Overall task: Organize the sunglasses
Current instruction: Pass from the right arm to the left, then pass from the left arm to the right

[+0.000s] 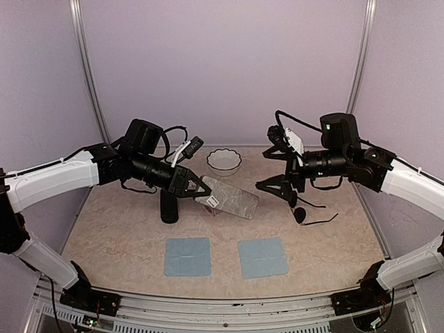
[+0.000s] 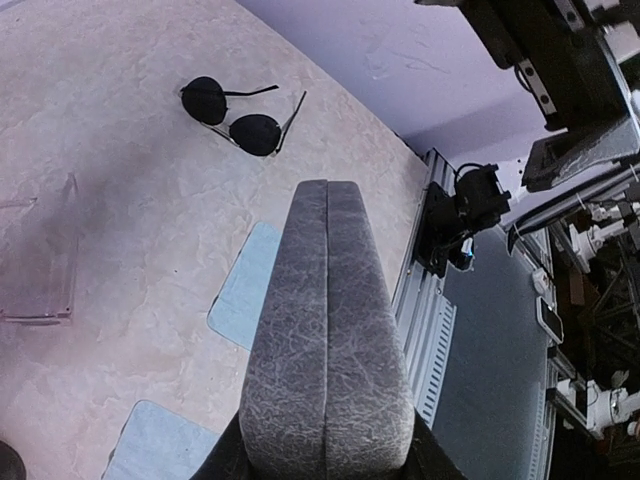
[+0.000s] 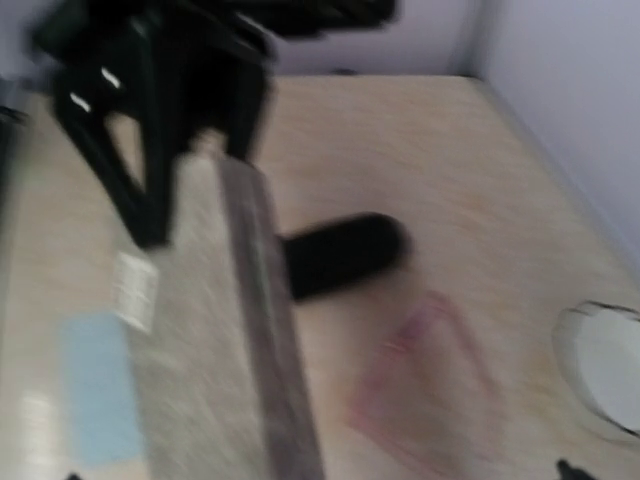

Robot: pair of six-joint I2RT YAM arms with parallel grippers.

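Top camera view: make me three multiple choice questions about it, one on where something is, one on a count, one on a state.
1. Where do the dark round sunglasses lie?
A. in the white bowl
B. on top of the black case
C. on the table, by the right gripper

2. How many blue pads lie near the front edge?
A. one
B. two
C. four

3. The grey case is:
A. closed, held by the left gripper
B. lying wide open
C. stuffed in the bowl

Answers:
1 C: they rest on bare tabletop just beside that gripper.
2 B: two pads lie side by side.
3 A: the left wrist view shows its halves meeting in a shut seam.
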